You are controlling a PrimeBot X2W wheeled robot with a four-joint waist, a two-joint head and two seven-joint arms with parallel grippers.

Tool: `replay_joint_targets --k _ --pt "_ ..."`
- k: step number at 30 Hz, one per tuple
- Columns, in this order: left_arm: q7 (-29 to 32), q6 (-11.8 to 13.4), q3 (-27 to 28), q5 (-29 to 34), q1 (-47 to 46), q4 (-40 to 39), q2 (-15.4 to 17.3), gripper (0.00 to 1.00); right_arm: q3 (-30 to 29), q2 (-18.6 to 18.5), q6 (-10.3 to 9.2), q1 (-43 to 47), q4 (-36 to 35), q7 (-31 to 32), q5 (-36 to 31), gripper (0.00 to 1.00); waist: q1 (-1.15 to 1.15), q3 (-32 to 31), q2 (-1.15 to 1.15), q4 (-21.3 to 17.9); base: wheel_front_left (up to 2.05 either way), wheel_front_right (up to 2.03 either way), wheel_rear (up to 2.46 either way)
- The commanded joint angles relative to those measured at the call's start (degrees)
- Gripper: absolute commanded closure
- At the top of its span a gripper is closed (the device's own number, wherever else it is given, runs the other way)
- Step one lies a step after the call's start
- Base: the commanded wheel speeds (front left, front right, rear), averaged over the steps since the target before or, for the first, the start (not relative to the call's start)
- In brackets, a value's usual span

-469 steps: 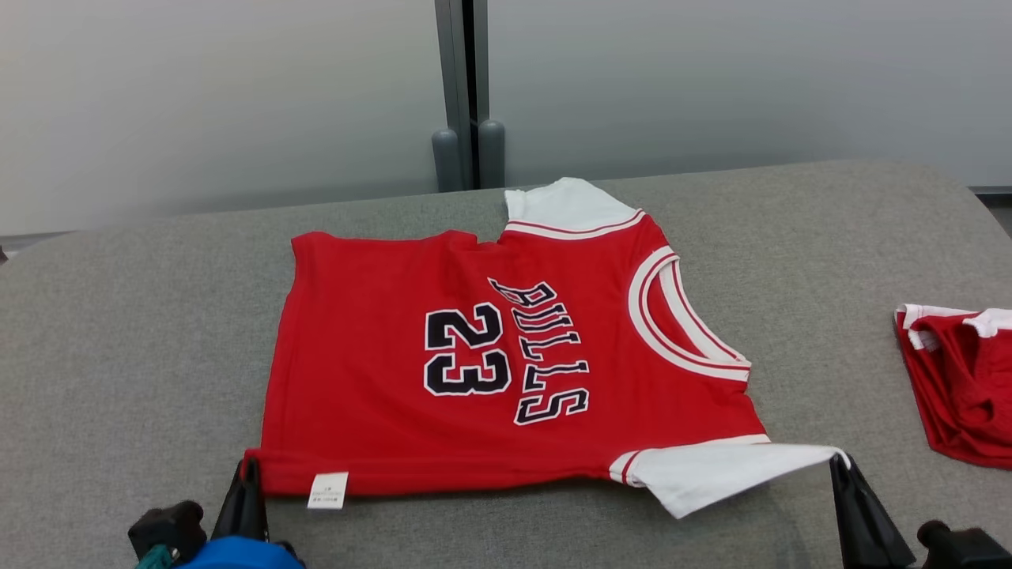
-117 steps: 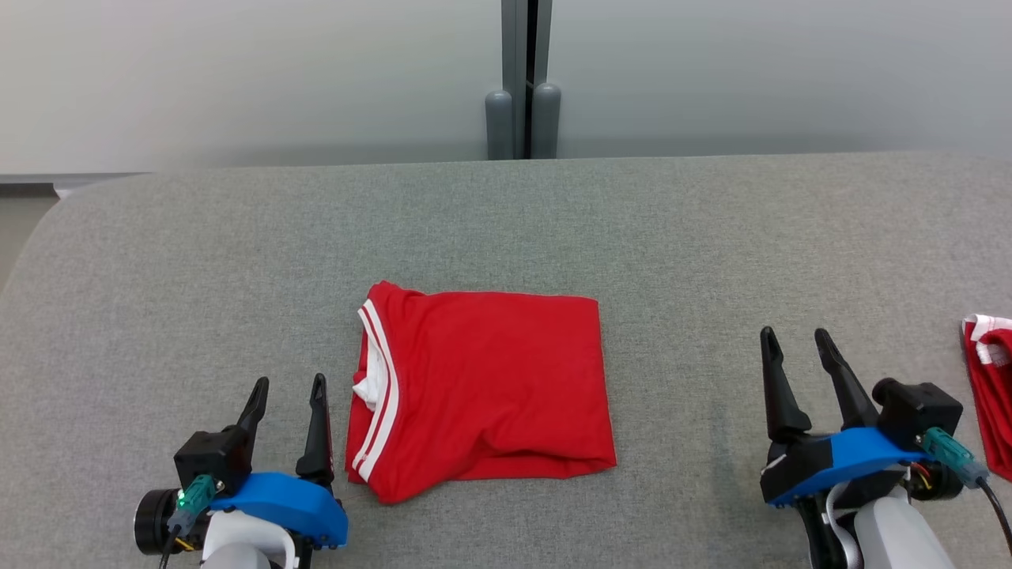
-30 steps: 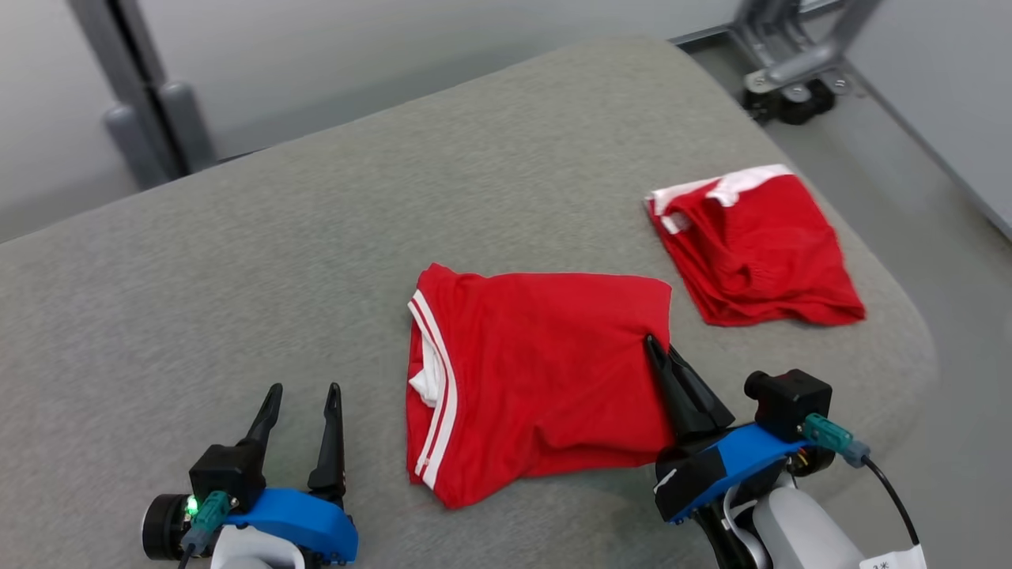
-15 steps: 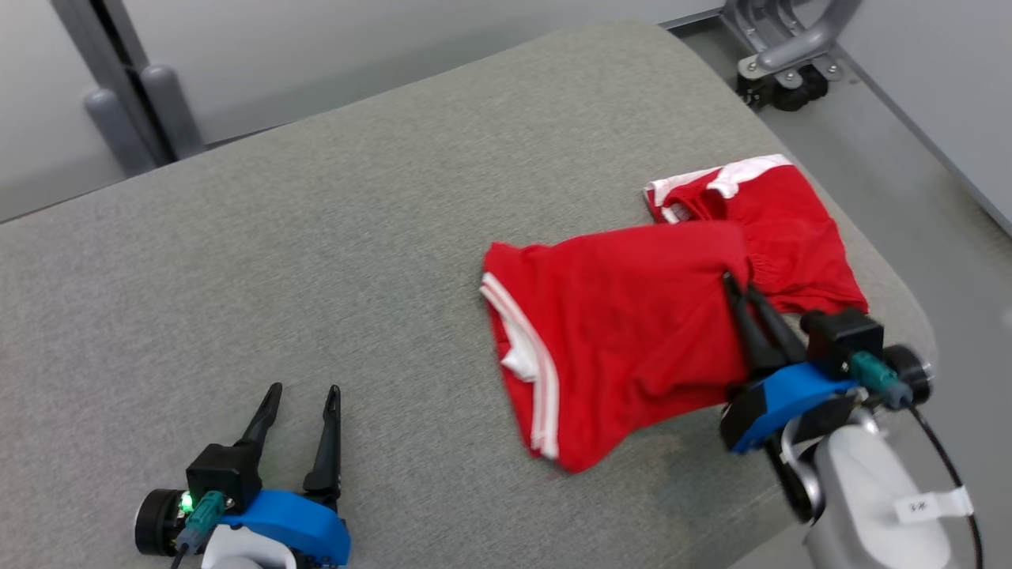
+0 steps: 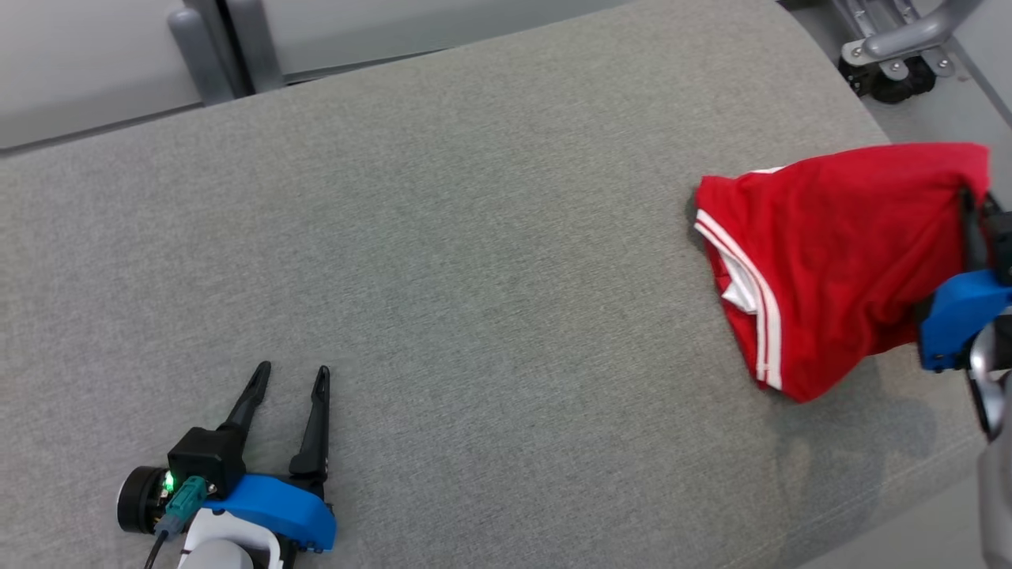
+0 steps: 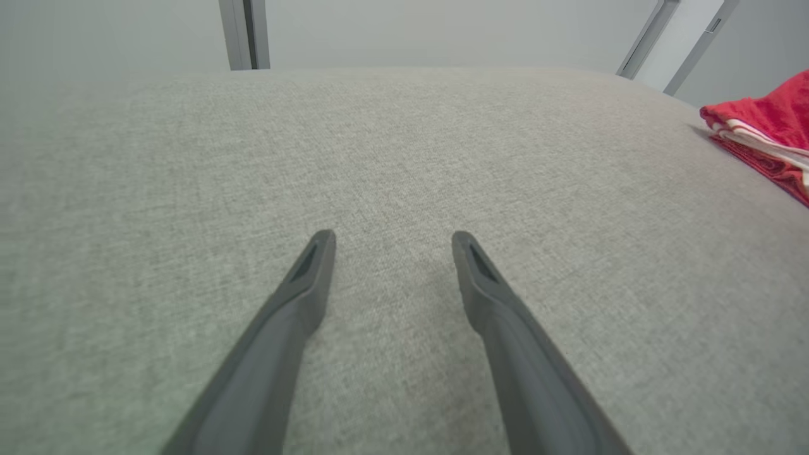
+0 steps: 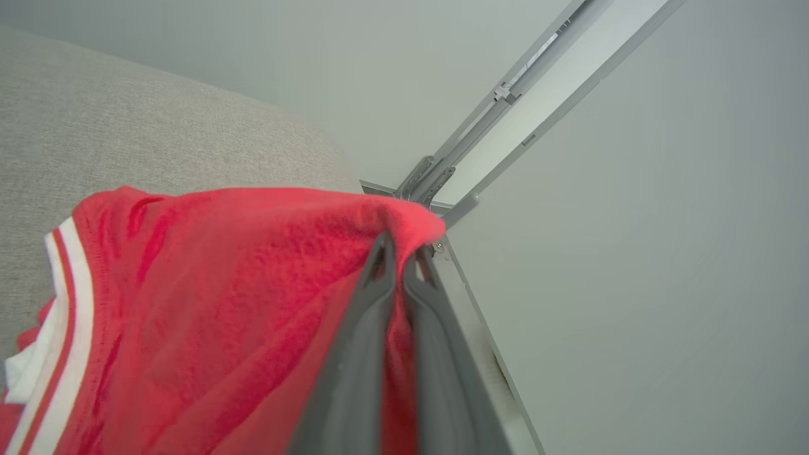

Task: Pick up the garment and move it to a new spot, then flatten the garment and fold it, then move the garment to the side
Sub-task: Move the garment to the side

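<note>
Garment (image 5: 838, 237), folded, red, hangs clamped at one corner in my right hand (image 7: 399, 249) over the table's (image 5: 474, 237) right end; left hand (image 5: 292, 370) low, fingers apart.

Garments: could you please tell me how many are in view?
1: the garment, at the table's right end, gripped at one corner by the shut right tool. Another might be hidden beneath it.

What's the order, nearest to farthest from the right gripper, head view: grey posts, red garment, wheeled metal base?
1. red garment: clamped in the right gripper, far right.
2. wheeled metal base: on the floor, upper right.
3. grey posts: beyond the table, far upper left.
</note>
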Motion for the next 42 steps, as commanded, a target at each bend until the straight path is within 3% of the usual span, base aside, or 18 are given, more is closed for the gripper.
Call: replay_joint_targets --k 1,6,7,9,10,17,23,36,42 --pt "0.1 0.0 0.2 -0.4 0.3 0.7 1.2 0.00 -0.9 -1.1 -0.05 -0.1 -1.5 1.2 -1.5 1.00 0.00 0.8 -0.01 0.9 0.00 0.00 0.00" --pt "0.1 0.0 0.0 -0.9 0.3 1.4 2.0 0.00 -3.1 -1.5 -0.05 0.6 -4.6 4.4 -3.9 1.00 0.00 1.5 -0.01 1.6 0.00 0.00 0.00" --pt "0.2 0.0 0.0 -0.9 0.2 1.4 2.1 0.00 -3.8 -1.6 -0.06 0.5 -5.1 4.6 -4.3 0.87 0.00 1.6 -0.01 1.7 0.00 0.00 0.00" --pt "0.2 0.0 0.0 -1.0 0.2 1.5 2.2 0.00 -3.8 -1.7 -0.05 0.8 -6.0 4.4 -4.8 0.44 0.00 1.7 -0.01 2.0 0.00 0.00 0.00" --pt "0.2 0.0 0.1 -1.0 0.1 1.5 2.2 0.00 -4.2 -1.1 -0.05 0.8 -6.6 4.2 -4.9 0.00 0.00 1.7 -0.01 2.1 0.00 0.00 0.00" --pt "0.1 0.0 1.1 -1.0 0.1 1.6 1.2 0.00 -3.0 3.9 -0.04 -0.7 -9.9 -0.9 -4.5 0.00 0.00 0.2 -0.01 2.7 0.00 0.00 0.00" --pt "0.0 0.1 3.9 0.0 -1.0 1.5 -0.5 0.00 -0.1 7.6 -0.03 -1.0 -9.5 -6.8 -1.0 0.00 0.00 -1.8 -0.01 5.5 0.00 0.00 0.00" --pt "0.0 0.9 7.4 4.1 -0.5 1.7 -3.8 0.00 6.1 7.9 -0.03 5.2 3.1 -15.4 16.8 0.00 0.00 -7.5 -0.01 16.4 0.00 0.00 0.00" --pt "0.0 2.0 8.9 5.3 0.8 1.3 -4.8 0.00 9.1 7.9 -0.03 7.6 9.1 -16.6 20.8 0.00 0.00 -10.3 -0.01 19.9 0.00 0.00 0.00"
